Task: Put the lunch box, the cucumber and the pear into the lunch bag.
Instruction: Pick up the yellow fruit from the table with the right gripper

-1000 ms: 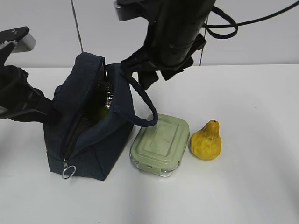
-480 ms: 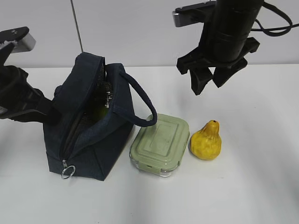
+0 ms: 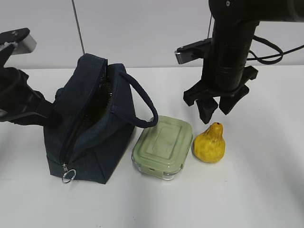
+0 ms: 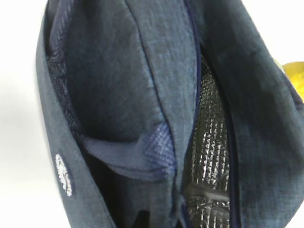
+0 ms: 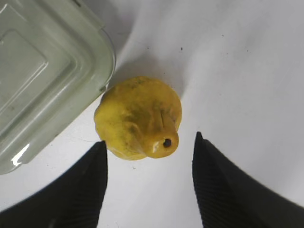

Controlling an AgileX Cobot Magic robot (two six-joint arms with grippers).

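The jaws of the right gripper (image 3: pixel 216 107) stand apart, hanging just above the pear (image 3: pixel 209 144), not touching it. The pear stands on the table (image 3: pixel 266 180) beside the lunch box (image 3: pixel 163 147). The left gripper (image 3: pixel 47 113) is clenched on the side of the unzipped lunch bag (image 3: pixel 90 128).

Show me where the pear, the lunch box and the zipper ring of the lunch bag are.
pear (image 3: pixel 209 146), exterior view, on its round yellow body.
lunch box (image 3: pixel 163 145), exterior view, middle of the green lid.
zipper ring (image 3: pixel 69 175), exterior view, on the silver ring at the bag's lower front corner.
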